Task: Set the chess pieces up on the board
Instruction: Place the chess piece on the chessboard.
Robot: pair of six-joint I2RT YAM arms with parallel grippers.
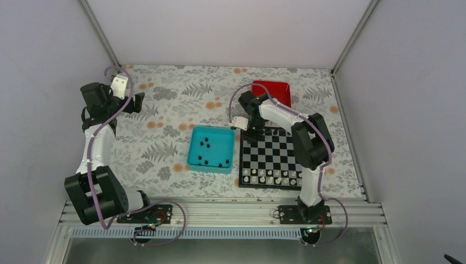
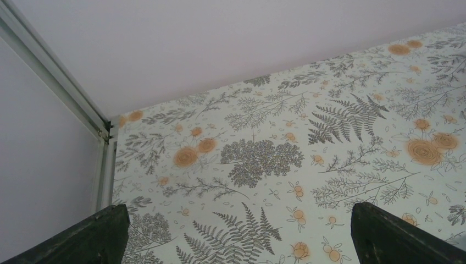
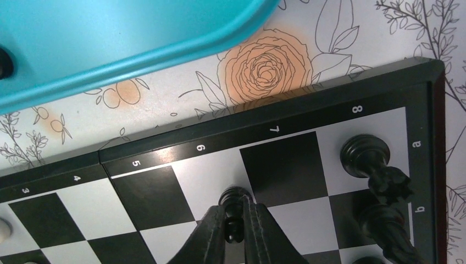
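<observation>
We find the right gripper [image 3: 235, 223] clamped on a black pawn [image 3: 235, 197] over the board [image 3: 286, 170], near its far left corner, beside a rook [image 3: 364, 155] and a knight [image 3: 391, 185]. The left gripper [image 1: 133, 103] stands wide open above the floral tablecloth [image 2: 264, 159]. Further black pieces [image 1: 204, 144] lie in the teal tray [image 1: 211, 168].

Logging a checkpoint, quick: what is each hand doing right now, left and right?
Left hand: open, nothing between its fingers.
Right hand: closed on a black chess piece, over the board.
</observation>
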